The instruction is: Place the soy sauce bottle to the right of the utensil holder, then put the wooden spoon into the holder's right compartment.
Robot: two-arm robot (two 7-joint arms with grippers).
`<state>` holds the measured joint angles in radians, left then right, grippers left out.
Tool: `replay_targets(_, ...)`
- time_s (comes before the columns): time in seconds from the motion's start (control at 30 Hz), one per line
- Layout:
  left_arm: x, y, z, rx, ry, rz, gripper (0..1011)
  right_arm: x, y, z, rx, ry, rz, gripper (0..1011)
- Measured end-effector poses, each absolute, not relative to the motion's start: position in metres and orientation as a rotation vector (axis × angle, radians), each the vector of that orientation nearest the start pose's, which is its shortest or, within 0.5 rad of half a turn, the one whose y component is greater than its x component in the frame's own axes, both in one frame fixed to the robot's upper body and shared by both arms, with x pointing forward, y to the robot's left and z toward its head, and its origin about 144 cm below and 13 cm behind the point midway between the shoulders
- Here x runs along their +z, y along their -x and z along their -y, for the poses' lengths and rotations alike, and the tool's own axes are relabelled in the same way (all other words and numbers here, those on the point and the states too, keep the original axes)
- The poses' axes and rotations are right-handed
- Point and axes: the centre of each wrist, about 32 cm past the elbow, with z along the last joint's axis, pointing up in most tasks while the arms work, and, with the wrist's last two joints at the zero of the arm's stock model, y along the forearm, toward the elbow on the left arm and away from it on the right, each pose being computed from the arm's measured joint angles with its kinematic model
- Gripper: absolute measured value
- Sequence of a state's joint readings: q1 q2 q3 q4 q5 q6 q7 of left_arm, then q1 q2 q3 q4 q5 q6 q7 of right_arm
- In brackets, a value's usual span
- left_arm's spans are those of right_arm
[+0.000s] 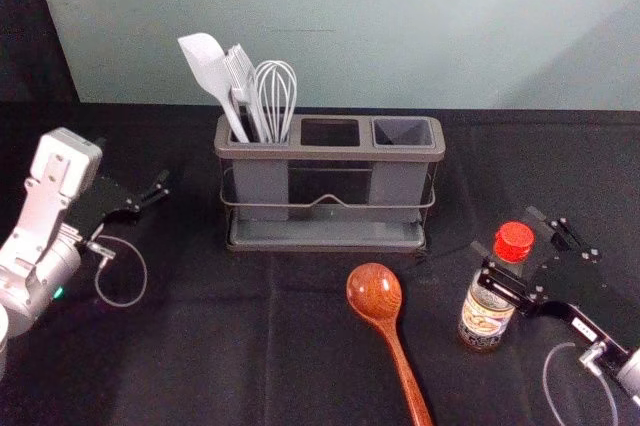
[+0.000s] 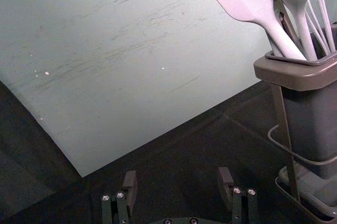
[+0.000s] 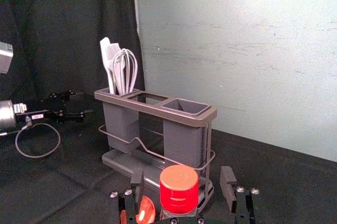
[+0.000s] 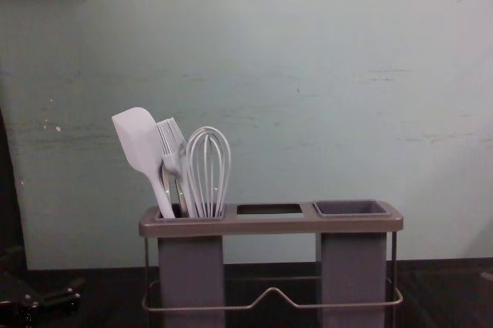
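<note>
Soy sauce bottle (image 1: 487, 311) stood upright on the black cloth (image 1: 190, 346), in front of the utensil holder (image 1: 330, 153) and out beyond its right end, with its red cap (image 1: 514, 241) on top. The right gripper (image 1: 506, 230) was at the bottle, to the front right of the holder; in the right wrist view its jaws were spread wide, one on each side of the cap, with a gap between the cap and each jaw.

The wooden spoon (image 1: 375, 293) lay in front of the holder's right half, its bowl nearest the holder and its handle running away from it, between the holder's middle and the bottle.

The left gripper (image 1: 152, 190) hung off the holder's left side, well apart from it, and the left wrist view showed its jaws wide, with nothing between them.

In the holder's left compartment (image 1: 260, 186) stood a spatula (image 1: 207, 66), a brush (image 1: 240, 76) and a whisk (image 1: 276, 91), their heads up above its rim; the spatula leaned out to the left. The right compartment (image 1: 403, 132) was a grey cup set in the holder's frame. A pale green wall (image 1: 330, 26) rose behind the holder.
</note>
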<state>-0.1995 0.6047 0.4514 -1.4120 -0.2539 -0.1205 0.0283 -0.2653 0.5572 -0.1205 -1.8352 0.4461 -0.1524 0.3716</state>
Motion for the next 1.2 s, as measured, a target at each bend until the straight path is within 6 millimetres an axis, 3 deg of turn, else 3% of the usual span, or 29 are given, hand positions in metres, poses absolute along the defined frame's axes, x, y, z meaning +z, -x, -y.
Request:
replay_targets(0.4, 1.14, -0.489, -0.31, 1.248, -0.304, 0.285, 1005, 1.163, -0.383, 0.309, -0.952, 0.005, 0.072, 630)
replay_targets(0.6, 1.14, -0.489, -0.31, 1.248, -0.304, 0.285, 1005, 1.165, -0.383, 0.309, -0.95, 0.003, 0.071, 406)
replay_targets(1.2, 1.14, -0.489, -0.31, 1.248, -0.304, 0.285, 1005, 1.182, -0.39, 0.313, -0.943, 0.002, 0.116, 382)
